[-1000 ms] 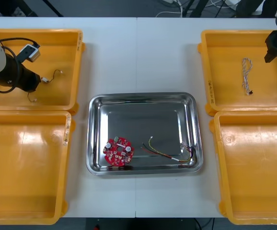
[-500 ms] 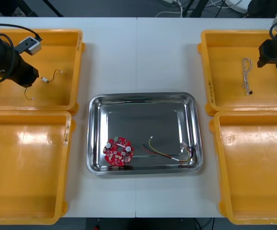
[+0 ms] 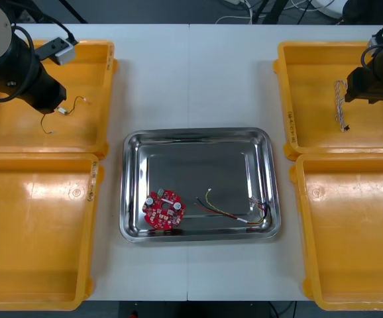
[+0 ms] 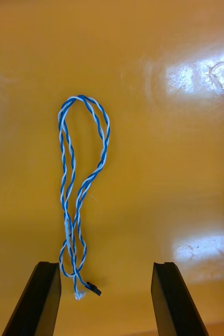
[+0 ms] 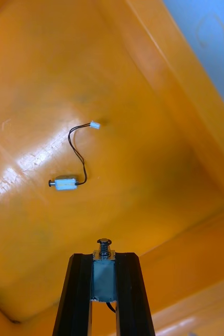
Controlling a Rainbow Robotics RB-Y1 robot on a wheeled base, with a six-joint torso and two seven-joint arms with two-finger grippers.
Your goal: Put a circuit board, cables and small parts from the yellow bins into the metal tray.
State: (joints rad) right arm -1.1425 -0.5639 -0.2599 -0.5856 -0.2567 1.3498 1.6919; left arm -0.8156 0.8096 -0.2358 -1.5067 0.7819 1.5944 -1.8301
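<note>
Nearest, we see metal tray [image 3: 198,134] mid-table. Red circuit board [image 3: 164,209] in its near left corner, red and yellow cable [image 3: 230,212] beside it toward near right corner.

Farther, left gripper [image 5: 104,261] over far left yellow bin [image 3: 79,136]. Wrist view shows us fingers clamped on small metal part [image 5: 104,278]; front view adds thin lead hanging under gripper. Second small metal part [image 5: 65,184] lies on bin floor, apart.

Right gripper [image 4: 105,269] over far right yellow bin [image 3: 311,86], fingers wide apart, holding nothing. Blue and white twisted cable [image 4: 80,184] on floor, its end between them.
</note>
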